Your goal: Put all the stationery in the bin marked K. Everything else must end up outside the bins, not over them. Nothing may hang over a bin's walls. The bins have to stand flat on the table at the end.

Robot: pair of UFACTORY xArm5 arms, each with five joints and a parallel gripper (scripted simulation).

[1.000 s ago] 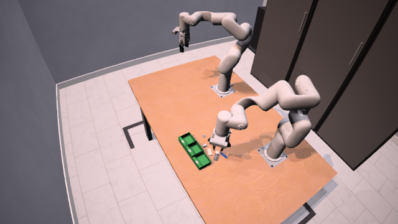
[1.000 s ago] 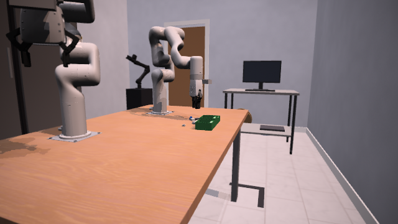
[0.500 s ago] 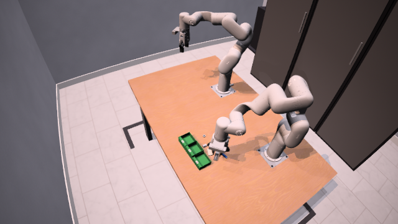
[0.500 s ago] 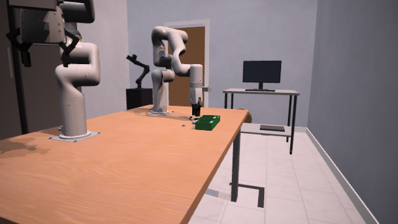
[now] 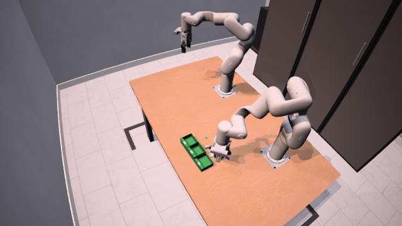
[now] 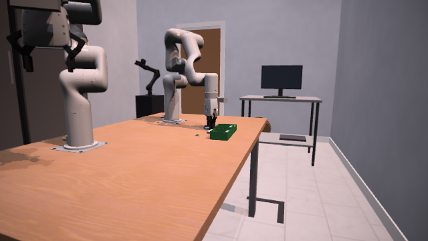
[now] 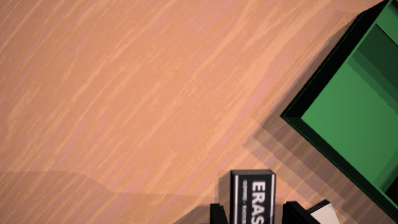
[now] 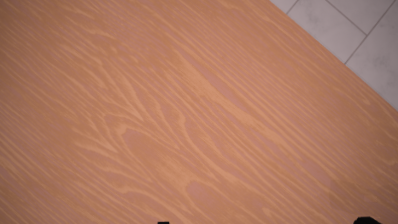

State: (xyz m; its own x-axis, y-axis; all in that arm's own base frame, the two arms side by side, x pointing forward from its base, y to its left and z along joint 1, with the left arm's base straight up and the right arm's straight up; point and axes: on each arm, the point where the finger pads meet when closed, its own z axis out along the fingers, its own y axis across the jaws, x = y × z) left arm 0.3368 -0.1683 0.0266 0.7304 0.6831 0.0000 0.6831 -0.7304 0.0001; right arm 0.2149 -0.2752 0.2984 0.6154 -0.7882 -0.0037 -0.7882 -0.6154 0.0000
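The left end effector [image 5: 222, 156] [image 6: 210, 127] [image 7: 252, 215] stands partly open around the eraser [image 7: 253, 195], gripping nothing; the right end effector [image 5: 185, 49] [image 6: 48, 67] [image 8: 264, 221] gapes wide, empty. The eraser lies on the table [image 5: 176, 103] [image 6: 134, 174] [image 7: 125, 100] [image 8: 175, 125] beside the green bins [image 5: 206, 162] [image 6: 219, 135] [image 7: 350, 120]. Closing off-centre could twist it; the nearby white piece [image 7: 325, 214] might get knocked. I can't read K, so misplacement seems possible.

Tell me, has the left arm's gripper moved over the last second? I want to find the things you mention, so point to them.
Yes. In the exterior view, the left gripper [image 5: 220, 153] [image 6: 210, 126] [image 7: 253, 214] has come down towards the table [image 5: 169, 103] [image 6: 134, 181] [image 7: 125, 100] [image 8: 175, 110], judged against the green bins [image 5: 193, 145] [image 6: 219, 135] [image 7: 340, 168].
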